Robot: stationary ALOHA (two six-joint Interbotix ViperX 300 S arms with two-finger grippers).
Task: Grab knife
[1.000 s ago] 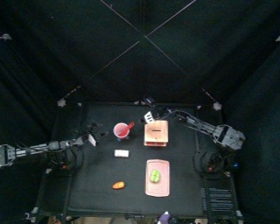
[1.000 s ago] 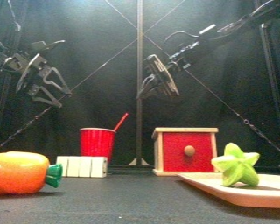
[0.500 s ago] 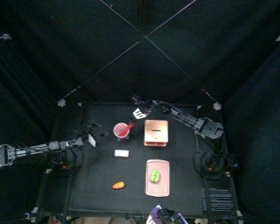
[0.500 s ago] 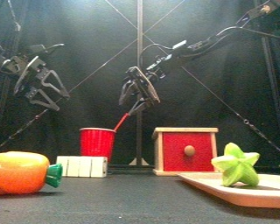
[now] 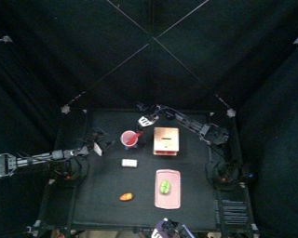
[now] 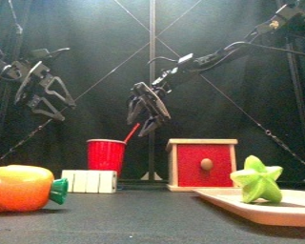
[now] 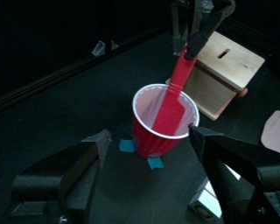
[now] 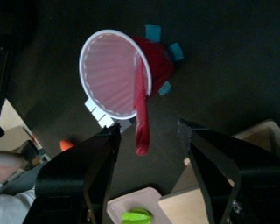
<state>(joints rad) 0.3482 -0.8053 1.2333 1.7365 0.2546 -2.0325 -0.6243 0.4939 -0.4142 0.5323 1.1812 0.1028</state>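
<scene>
Knife handle between my parted right jaws

Knife, red plastic, stands leaning in the red cup near the middle of the table, its handle sticking up above the rim. My right tool hangs just above that cup with its jaws spread wide, one on each side of the handle's upper end; they have not clamped on it. The right arm reaches in from its side, stretched across above the red box, with the wrist bent so the tool points down. My left tool is held level beside the cup, jaws apart, and the cup shows between them from the left wrist view; that arm rests out at its own side of the table.

A second ago my right tool was higher and further to the right, over the box and shut; it has since swung across to the cup, dropped lower and opened. The left arm has not moved. The cup, box, orange carrot, white block and green star on its tray lie where they were.
</scene>
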